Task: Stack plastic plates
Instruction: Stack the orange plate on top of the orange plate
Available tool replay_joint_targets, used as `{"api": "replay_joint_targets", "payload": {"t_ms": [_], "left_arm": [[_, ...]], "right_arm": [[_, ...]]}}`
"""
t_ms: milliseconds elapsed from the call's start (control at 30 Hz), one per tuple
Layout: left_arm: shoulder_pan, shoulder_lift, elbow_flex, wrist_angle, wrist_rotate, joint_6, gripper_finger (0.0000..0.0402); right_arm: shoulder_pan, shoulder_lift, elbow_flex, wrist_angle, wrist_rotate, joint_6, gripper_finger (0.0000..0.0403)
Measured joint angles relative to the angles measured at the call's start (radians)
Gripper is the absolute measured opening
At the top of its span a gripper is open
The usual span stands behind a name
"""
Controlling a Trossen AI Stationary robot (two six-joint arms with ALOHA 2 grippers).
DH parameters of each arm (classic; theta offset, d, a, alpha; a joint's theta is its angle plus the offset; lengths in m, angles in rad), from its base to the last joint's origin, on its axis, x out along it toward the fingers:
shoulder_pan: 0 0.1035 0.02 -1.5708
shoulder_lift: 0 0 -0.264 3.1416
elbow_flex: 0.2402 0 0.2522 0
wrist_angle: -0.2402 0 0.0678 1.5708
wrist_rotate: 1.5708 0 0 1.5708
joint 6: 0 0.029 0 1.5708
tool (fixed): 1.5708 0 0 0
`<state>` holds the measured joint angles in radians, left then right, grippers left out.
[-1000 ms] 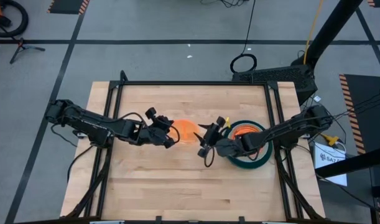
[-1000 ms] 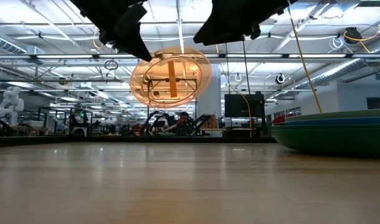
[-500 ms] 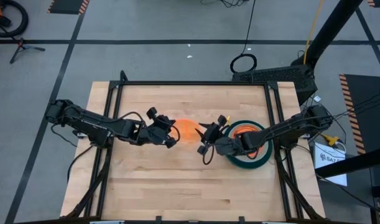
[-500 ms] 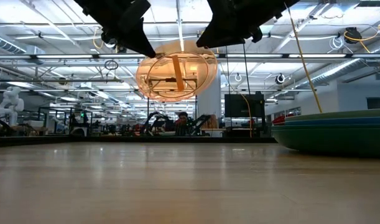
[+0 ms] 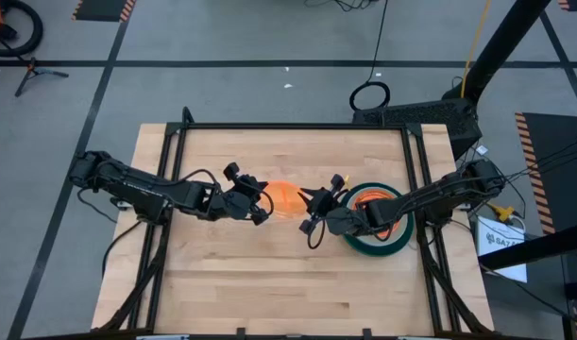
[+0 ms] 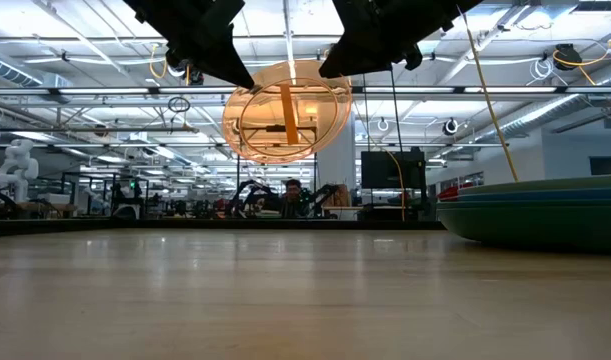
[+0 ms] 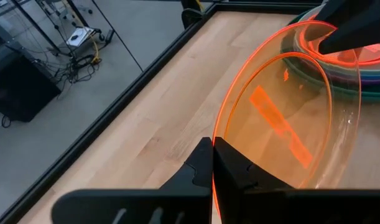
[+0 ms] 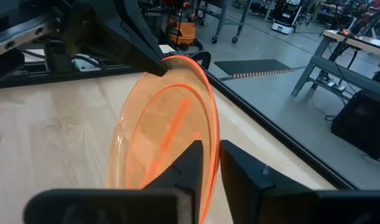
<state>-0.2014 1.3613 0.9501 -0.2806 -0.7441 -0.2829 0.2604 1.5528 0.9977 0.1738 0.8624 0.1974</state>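
Note:
A small translucent orange plate hangs in the air over the middle of the table, between my two grippers. My left gripper is shut on its left rim. My right gripper is open by a narrow gap. Its fingers stand on either side of the plate's right rim; I cannot tell whether they touch it. A stack of plates, with a large dark green one at the bottom, rests on the table at the right. My left gripper pinches the orange plate's rim between its two fingers, on the side toward the table's left. The fingers come about level from the left. The plate stands steeply tilted, almost on edge, lifted well clear of the table.
The black frame rails run along the table's left, far and right edges. Bare wood lies under and in front of the held plate. Beyond the far edge a person sits in the room.
The orange plate has risen a little and drifted slightly toward the table's right with my left gripper, keeping its steep tilt and staying clear of the table.

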Motion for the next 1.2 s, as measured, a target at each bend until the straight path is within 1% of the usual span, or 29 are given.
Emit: {"api": "replay_joint_targets", "payload": {"t_ms": [367, 533, 733, 833, 1033, 1200], "left_arm": [[-0.015, 0.000, 0.000, 0.002, 0.011, -0.001, 0.0002], [-0.015, 0.000, 0.000, 0.002, 0.011, -0.001, 0.0014], [-0.015, 0.000, 0.000, 0.002, 0.011, 0.001, 0.0019], [-0.015, 0.000, 0.000, -0.001, 0.012, 0.011, 0.0020], [-0.015, 0.000, 0.000, -0.001, 0.067, 0.012, 0.0021], [-0.015, 0.000, 0.000, -0.004, 0.074, 0.019, 0.0022]], "right_arm": [[-0.002, 0.000, 0.000, -0.029, 0.000, -0.006, 0.0005], [-0.002, 0.000, 0.000, -0.029, -0.001, -0.001, 0.0004], [-0.002, 0.000, 0.000, -0.029, -0.003, 0.000, 0.0001], [-0.002, 0.000, 0.000, -0.029, -0.028, 0.000, 0.0001], [-0.002, 0.000, -0.001, -0.033, -0.042, -0.003, 0.0001], [-0.002, 0.000, -0.001, -0.033, -0.055, -0.006, 0.0001]]}}
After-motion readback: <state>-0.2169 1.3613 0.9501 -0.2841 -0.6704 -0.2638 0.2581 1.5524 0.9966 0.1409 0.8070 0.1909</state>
